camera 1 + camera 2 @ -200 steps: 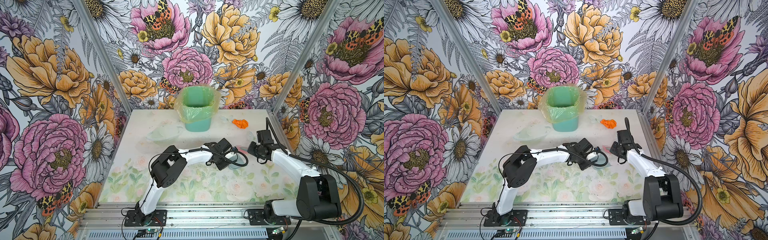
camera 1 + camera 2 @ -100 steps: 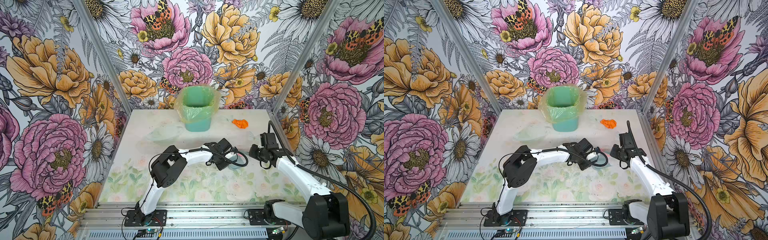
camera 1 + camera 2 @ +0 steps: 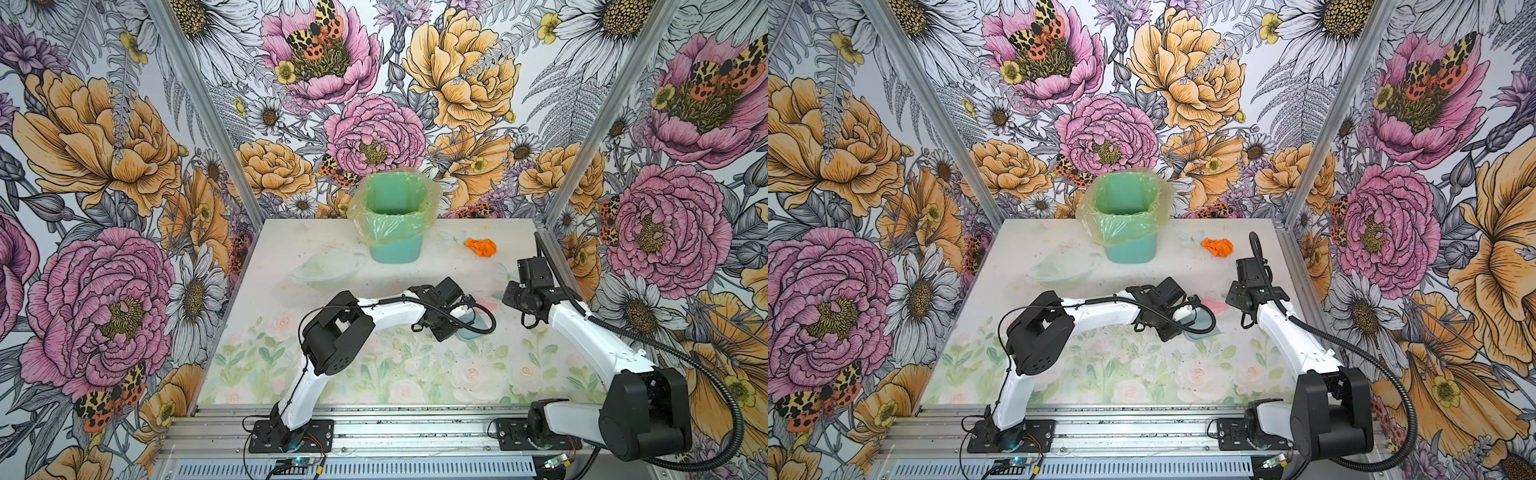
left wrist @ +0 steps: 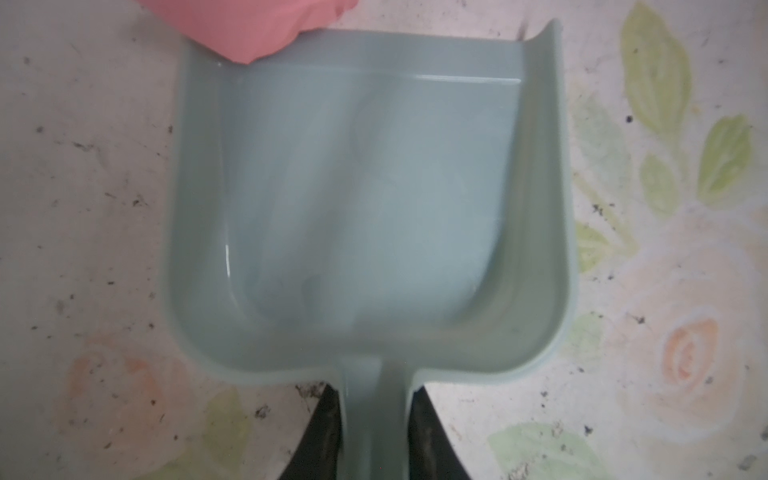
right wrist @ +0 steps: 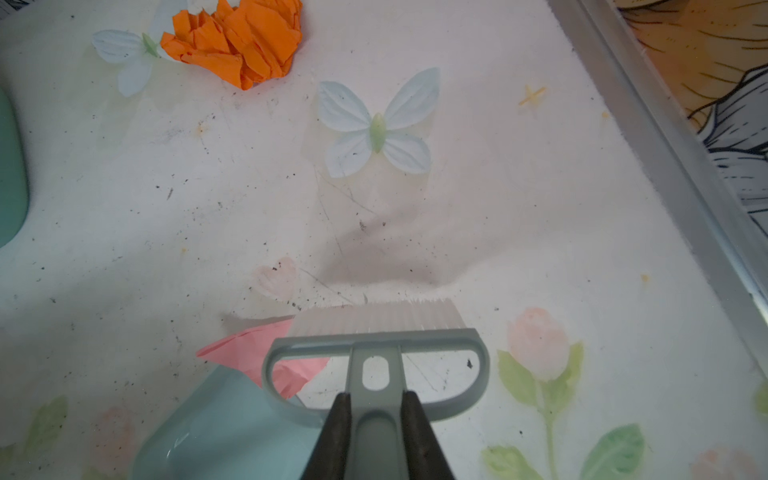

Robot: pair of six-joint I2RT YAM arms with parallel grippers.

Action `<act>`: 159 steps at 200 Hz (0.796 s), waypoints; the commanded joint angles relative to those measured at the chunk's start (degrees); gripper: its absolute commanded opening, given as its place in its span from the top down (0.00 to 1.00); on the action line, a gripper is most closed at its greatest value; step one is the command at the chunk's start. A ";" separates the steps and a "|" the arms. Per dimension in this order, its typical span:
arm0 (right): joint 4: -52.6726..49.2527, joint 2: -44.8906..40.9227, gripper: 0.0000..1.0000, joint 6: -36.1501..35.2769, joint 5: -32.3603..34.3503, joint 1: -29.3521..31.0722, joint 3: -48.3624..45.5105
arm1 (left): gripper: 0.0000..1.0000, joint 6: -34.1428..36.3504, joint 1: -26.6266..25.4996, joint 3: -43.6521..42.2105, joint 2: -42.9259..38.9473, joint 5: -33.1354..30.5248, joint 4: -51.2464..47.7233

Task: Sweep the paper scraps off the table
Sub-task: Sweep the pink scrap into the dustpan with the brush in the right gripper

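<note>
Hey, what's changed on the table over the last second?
The right arm's elbow swung toward the front rail, then partway back, but the right end effector, shut on the brush, barely shifted. Nothing was grabbed or released. The left end effector holding the dustpan, the orange scrap and the bin stayed put.

Both top views look steeply down from high at six o'clock, facing twelve, over the whole table (image 3: pixel 415 374). Wrist cameras hover close: left over the dustpan (image 4: pixel 374 187), right behind the brush (image 5: pixel 376 332). Both catch the pink paper scrap (image 4: pixel 249 25).
</note>
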 commanded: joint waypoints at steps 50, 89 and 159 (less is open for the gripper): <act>1.49 3.30 1.00 -2.44 -0.41 1.81 -0.02 | 1.00 0.60 -0.38 1.64 0.80 -1.19 0.32; 1.32 -1.66 1.00 -3.15 -3.92 2.54 -4.78 | 1.00 0.09 -0.22 2.00 1.31 -2.73 0.41; -0.71 -7.74 1.00 -1.67 -10.62 4.05 -10.43 | 1.00 -0.87 0.36 3.78 2.58 -2.91 0.26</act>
